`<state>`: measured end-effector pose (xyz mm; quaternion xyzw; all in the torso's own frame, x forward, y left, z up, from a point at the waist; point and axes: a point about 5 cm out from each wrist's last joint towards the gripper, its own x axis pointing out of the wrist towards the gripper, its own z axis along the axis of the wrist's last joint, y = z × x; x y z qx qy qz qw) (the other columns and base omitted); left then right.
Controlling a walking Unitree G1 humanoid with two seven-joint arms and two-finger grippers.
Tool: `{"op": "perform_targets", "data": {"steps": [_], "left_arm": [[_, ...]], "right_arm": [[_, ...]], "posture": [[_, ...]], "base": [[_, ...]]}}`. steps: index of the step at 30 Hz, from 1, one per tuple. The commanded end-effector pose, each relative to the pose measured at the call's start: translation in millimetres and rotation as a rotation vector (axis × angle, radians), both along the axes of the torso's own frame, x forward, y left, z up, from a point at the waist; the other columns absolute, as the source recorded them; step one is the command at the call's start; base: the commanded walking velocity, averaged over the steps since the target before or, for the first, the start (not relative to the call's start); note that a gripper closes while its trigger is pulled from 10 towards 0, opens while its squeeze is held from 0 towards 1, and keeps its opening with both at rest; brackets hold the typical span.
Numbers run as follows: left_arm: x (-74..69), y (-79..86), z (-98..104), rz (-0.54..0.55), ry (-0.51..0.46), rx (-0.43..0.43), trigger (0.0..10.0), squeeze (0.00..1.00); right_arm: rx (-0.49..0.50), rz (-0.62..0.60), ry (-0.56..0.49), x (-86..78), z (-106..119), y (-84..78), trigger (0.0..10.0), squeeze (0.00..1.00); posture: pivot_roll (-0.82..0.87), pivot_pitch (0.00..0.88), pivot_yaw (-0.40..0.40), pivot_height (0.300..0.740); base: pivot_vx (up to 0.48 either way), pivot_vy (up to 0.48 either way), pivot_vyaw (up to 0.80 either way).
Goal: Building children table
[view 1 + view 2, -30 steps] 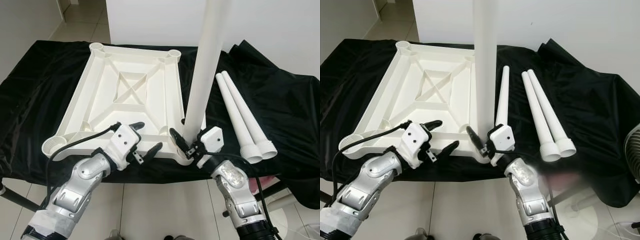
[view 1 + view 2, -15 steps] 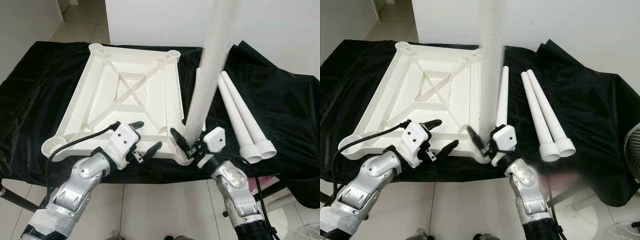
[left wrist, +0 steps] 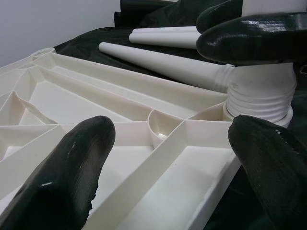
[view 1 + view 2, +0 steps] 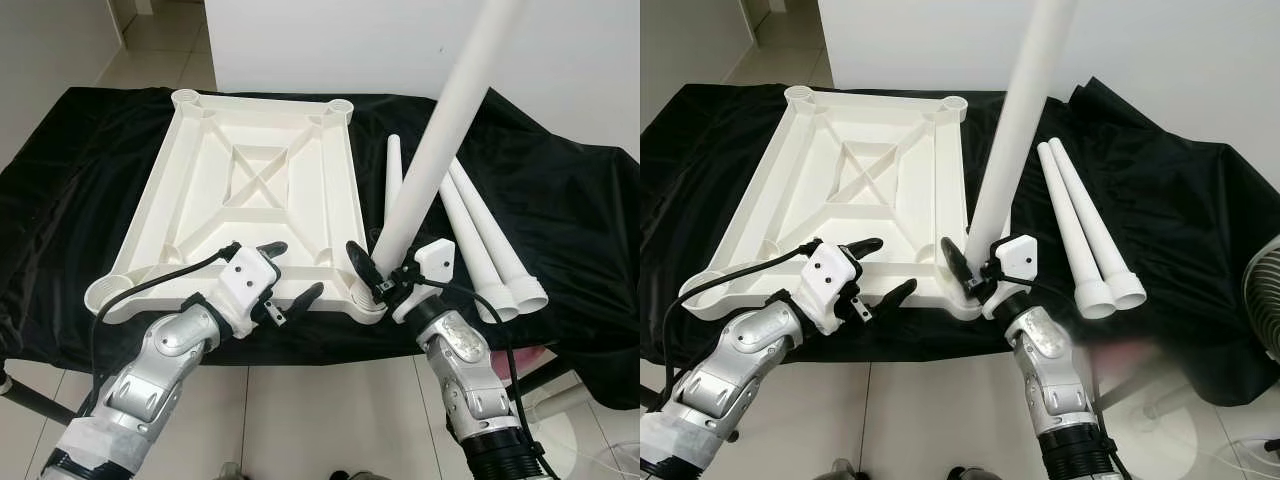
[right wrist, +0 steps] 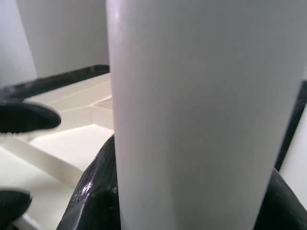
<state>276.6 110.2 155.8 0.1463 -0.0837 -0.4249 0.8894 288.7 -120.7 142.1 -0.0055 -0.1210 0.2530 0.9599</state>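
Counter (image 4: pixel 90 150): draped in black cloth.

Tabletop (image 4: pixel 250 190): white plastic, upside down on the counter, ribbed underside up, a socket at each corner.

Leg in hand (image 4: pixel 440 150): white tube, tilted, its threaded base in the near right corner socket (image 4: pixel 370 300), clamped by the right gripper (image 4: pixel 385 285). Advice: bring it upright before turning, lest the threads cross.

Spare legs (image 4: pixel 490 245): three, lying right of the tabletop.

Left gripper (image 4: pixel 285 275): spread wide, over the near rim.

Markings: none legible.

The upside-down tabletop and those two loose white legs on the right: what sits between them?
Between the tabletop and the two loose legs lies a third leg on the black cloth. The leg held by the right gripper leans across it, in the left eye view.
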Motion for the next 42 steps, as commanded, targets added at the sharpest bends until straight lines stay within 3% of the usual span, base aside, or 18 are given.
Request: {"op": "perform_targets", "data": {"steps": [1,9,20,22,29,39,42], "left_arm": [[-1.7,-1.8,-1.2,-0.071,0.002,0.038,10.0,0.00],[-2.0,-3.4,-1.4,-0.076,0.001,0.036,10.0,0.00],[-1.1,-4.6,-1.6,-0.085,-0.002,0.037,10.0,0.00],[-1.0,-4.7,-1.6,-0.087,-0.005,0.040,10.0,0.00],[-1.1,-4.3,-1.6,-0.086,-0.007,0.042,10.0,0.00],[-1.2,-4.2,-1.7,-0.086,-0.010,0.043,10.0,0.00],[-1.1,-4.4,-1.8,-0.087,-0.011,0.045,10.0,0.00]], "right_arm": [[-0.091,-0.053,0.187,-6.5,-43.7,-11.2,10.0,0.00],[-0.132,-0.156,0.150,-5.8,-42.9,-19.6,10.0,0.00],[-0.129,-0.137,0.176,-6.8,-47.4,-17.8,10.0,0.00],[-0.071,-0.192,0.211,-4.2,-49.2,-16.8,10.0,0.00],[-0.010,-0.292,0.254,1.5,-51.4,-12.4,10.0,0.00],[0.029,-0.307,0.269,5.3,-49.9,-3.4,10.0,0.00],[0.060,-0.404,0.283,10.2,-48.5,-8.6,10.0,0.00]], "posture": [[0.05,0.127,-0.016,0.740],[0.04,0.124,-0.017,0.740],[0.04,0.115,-0.017,0.740],[0.04,0.109,-0.021,0.740],[0.04,0.105,-0.025,0.740],[0.04,0.104,-0.027,0.740],[0.04,0.104,-0.029,0.740]], "base": [[0.000,0.000,0.00],[0.000,0.000,0.00],[0.000,0.000,0.00],[0.000,0.000,0.00],[0.000,0.000,0.00],[0.000,0.000,0.00],[0.000,0.000,0.00]]}}
